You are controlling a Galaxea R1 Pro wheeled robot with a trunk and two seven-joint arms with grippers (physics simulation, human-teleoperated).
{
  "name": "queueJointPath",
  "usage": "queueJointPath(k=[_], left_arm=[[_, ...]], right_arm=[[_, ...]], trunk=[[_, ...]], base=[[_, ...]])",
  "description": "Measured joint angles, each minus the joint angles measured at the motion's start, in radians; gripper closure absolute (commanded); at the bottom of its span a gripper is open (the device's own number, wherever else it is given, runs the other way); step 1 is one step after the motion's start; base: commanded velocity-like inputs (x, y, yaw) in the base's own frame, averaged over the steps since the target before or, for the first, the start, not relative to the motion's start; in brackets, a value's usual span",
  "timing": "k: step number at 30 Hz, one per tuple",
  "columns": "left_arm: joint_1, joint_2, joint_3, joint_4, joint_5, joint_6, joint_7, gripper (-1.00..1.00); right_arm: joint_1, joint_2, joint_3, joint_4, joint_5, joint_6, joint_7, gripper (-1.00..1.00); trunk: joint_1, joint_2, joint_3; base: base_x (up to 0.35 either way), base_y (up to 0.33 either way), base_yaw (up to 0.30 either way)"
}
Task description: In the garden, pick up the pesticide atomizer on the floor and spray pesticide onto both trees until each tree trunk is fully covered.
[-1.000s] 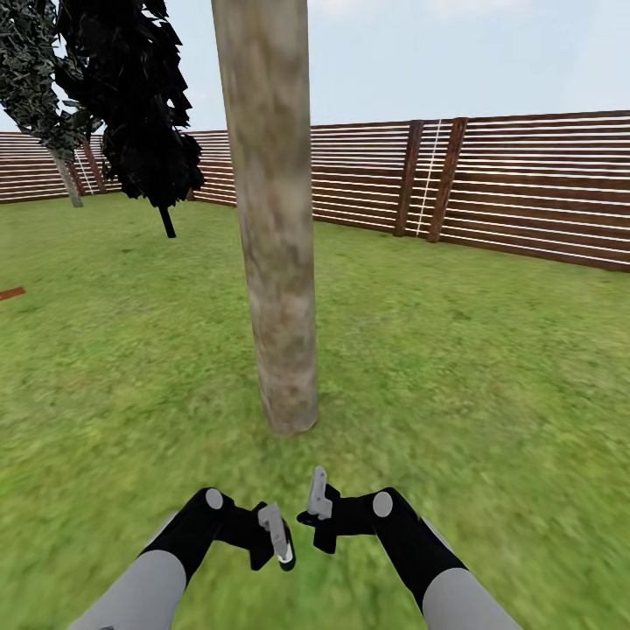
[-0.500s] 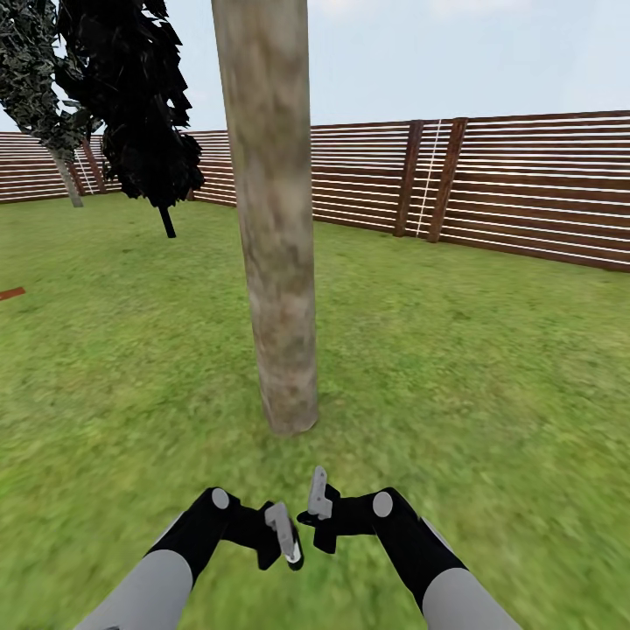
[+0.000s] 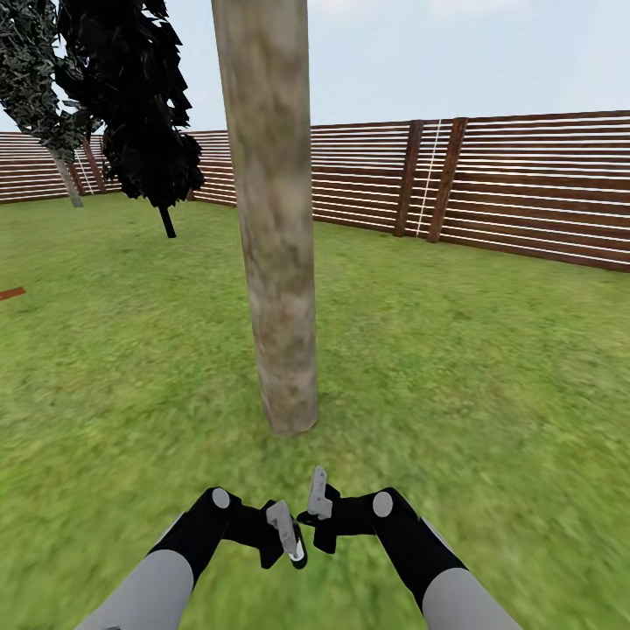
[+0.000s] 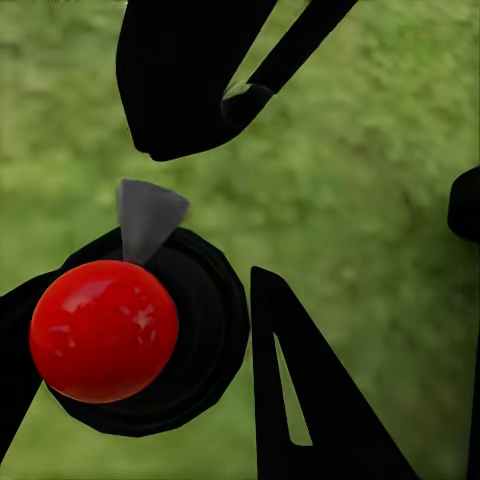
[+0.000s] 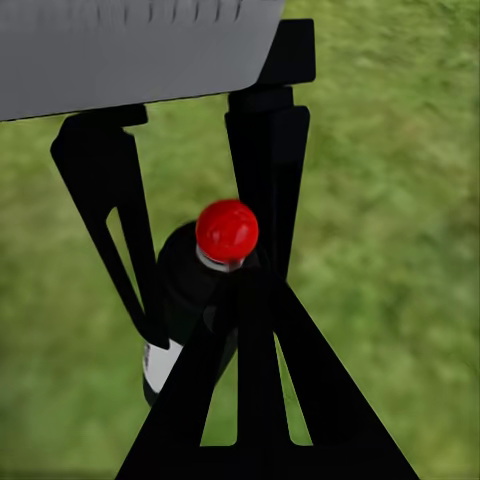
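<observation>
Since the robot stands facing the trunk (image 3: 280, 262), both arms sit low over the grass (image 3: 490, 367) just short of its base. Left pincer (image 3: 284, 532): fingers flank the atomizer (image 5: 195, 290), black bottle, red cap (image 4: 104, 330) up; judged pinching it, as it hangs off the grass. Grey nozzle (image 4: 150, 215) juts sideways from the cap. Right pincer (image 3: 317, 499): pressed together, empty, tip just beside the bottle, probably to steady or press. Judgement: bottle is carried near the trunk for range; spraying not yet begun.
</observation>
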Motion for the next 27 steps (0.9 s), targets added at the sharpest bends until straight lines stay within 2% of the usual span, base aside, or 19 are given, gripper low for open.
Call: queueJointPath(k=[27], left_arm=[[0.0,-0.009,0.0,0.0,0.001,-0.001,-0.001,1.0]], right_arm=[[0.0,0.0,0.0,0.0,0.0,0.0,0.0,1.0]], trunk=[[0.0,0.0,0.0]], base=[[0.0,0.0,0.0]])
